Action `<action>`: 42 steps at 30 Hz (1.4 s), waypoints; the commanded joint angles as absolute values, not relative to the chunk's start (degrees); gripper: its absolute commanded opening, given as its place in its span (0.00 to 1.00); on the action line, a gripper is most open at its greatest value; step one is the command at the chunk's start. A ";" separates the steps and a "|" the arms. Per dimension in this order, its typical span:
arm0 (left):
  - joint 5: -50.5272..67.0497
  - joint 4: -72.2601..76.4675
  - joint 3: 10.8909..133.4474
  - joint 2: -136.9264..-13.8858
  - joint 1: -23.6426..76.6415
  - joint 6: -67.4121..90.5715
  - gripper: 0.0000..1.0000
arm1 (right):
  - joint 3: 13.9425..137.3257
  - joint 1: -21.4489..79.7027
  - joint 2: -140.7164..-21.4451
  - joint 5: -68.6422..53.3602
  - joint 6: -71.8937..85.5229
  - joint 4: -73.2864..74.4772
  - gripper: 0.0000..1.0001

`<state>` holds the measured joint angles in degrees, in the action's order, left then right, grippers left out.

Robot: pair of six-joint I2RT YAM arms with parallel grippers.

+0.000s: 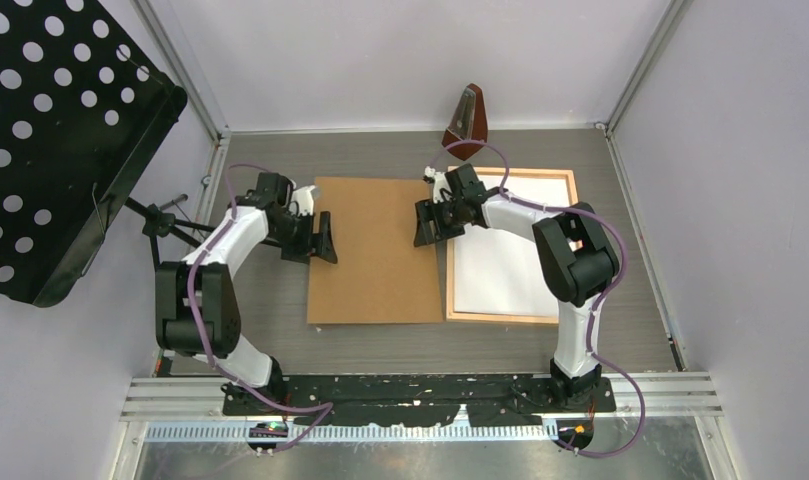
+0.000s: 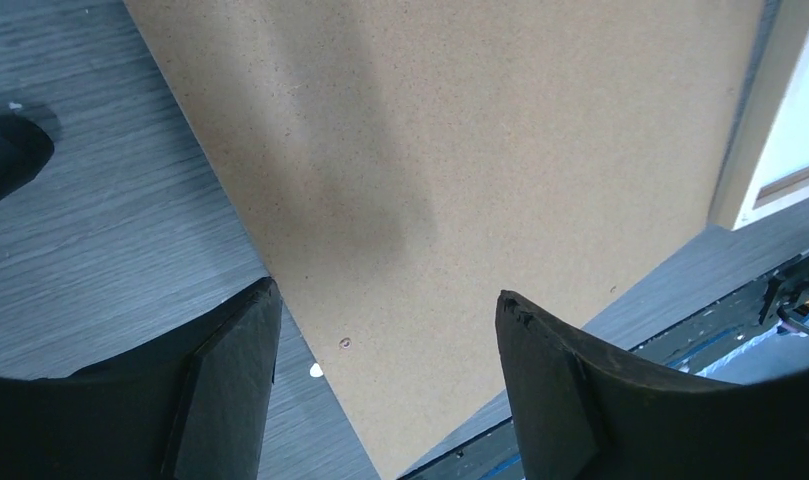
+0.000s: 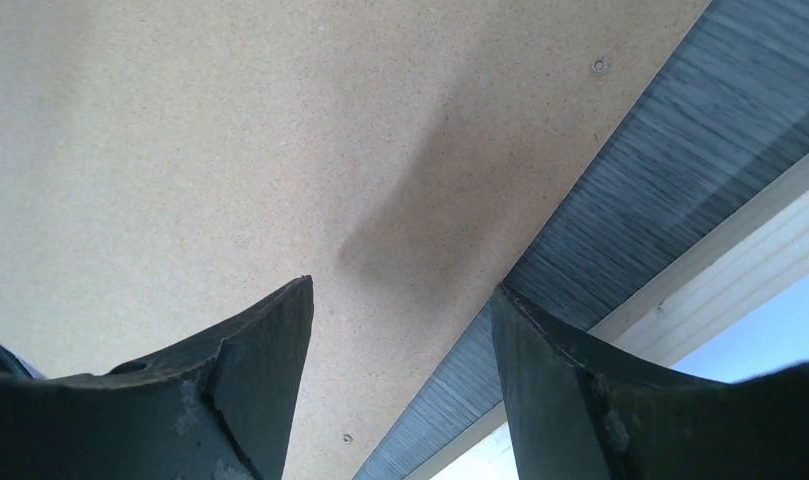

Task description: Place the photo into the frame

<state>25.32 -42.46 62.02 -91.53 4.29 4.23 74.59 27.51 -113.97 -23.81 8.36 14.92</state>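
The light wood frame [image 1: 510, 318] lies flat on the right of the table. A white sheet [image 1: 500, 275] fills it, by its look the photo's plain back; no printed picture shows. A plain brown backing board [image 1: 380, 250] lies just left of the frame. My left gripper [image 1: 320, 240] hovers open over the board's left edge [image 2: 280, 290], nothing between its fingers [image 2: 385, 295]. My right gripper [image 1: 427, 222] stands open over the board's right edge [image 3: 400, 285], beside the frame's left moulding [image 3: 710, 260]. The right arm hides part of the frame's top.
A black perforated music stand [image 1: 50, 130] reaches over the left side, its legs beside the left arm. A dark brown wedge-shaped object [image 1: 467, 125] stands at the back wall. Grey walls close the table on three sides; a metal rail [image 1: 420, 395] runs along the near edge.
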 commanded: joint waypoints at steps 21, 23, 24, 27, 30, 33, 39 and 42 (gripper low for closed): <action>54.75 -28.93 65.64 -81.40 5.80 10.23 0.70 | 72.67 29.43 -115.31 -32.65 10.21 14.36 0.71; 55.89 -28.08 65.90 -81.23 5.95 11.02 0.69 | 72.64 29.40 -115.37 -33.37 10.10 14.04 0.70; 56.29 -27.55 65.92 -81.09 6.09 11.52 0.69 | 72.52 29.42 -115.34 -33.65 10.06 13.73 0.70; 57.69 -26.14 66.22 -80.86 6.60 12.48 0.68 | 72.22 29.38 -115.46 -35.14 9.87 13.09 0.70; 58.78 -25.39 66.55 -80.77 7.25 13.21 0.67 | 71.56 29.00 -115.55 -36.87 9.87 11.69 0.70; 59.91 -24.45 66.48 -80.69 8.00 13.80 0.67 | 70.92 28.45 -115.97 -39.31 9.89 10.16 0.70; 60.18 -24.17 66.45 -80.77 9.50 14.20 0.65 | 69.60 26.70 -116.80 -43.64 10.11 7.30 0.71; 59.91 -24.16 66.85 -81.11 10.62 14.22 0.64 | 69.05 25.50 -117.16 -45.50 9.86 6.34 0.71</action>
